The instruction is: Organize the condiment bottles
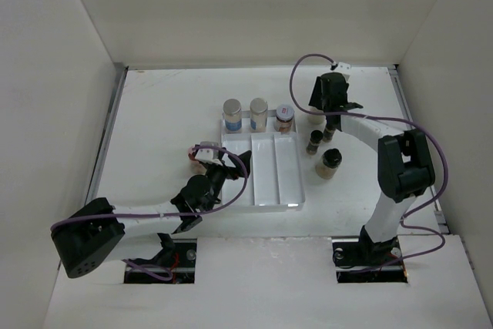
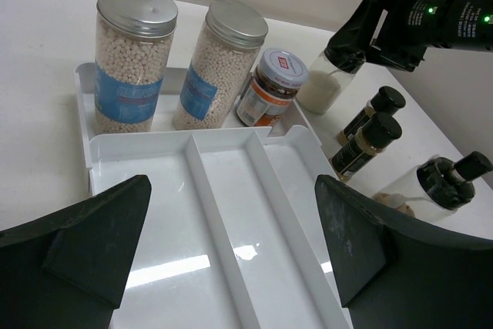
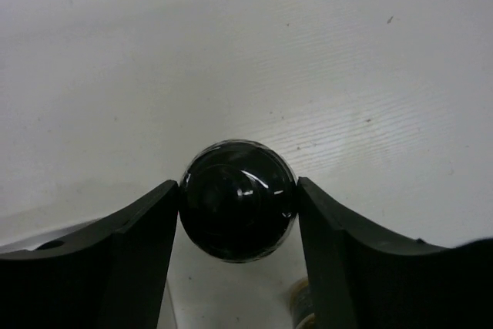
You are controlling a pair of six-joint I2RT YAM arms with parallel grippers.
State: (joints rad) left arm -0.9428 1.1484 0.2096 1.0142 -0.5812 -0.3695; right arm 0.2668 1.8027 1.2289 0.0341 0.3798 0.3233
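Observation:
Two tall silver-lidded cylinders (image 1: 232,114) (image 1: 259,114) and a pinkish-lidded jar (image 1: 285,118) stand in the back row of the white divided tray (image 1: 266,190). My right gripper (image 1: 324,109) is shut on the black cap (image 3: 239,199) of the cream bottle (image 2: 322,90), just right of the tray's back corner. Two small dark black-capped bottles (image 2: 373,112) (image 2: 367,142) stand beside it. A wider black-capped jar (image 1: 331,163) stands nearer. My left gripper (image 2: 231,221) is open and empty over the tray's long compartments.
The tray's long front compartments (image 2: 162,213) hold nothing. White walls enclose the table on the left, back and right. My right arm (image 1: 400,163) reaches over the table's right side.

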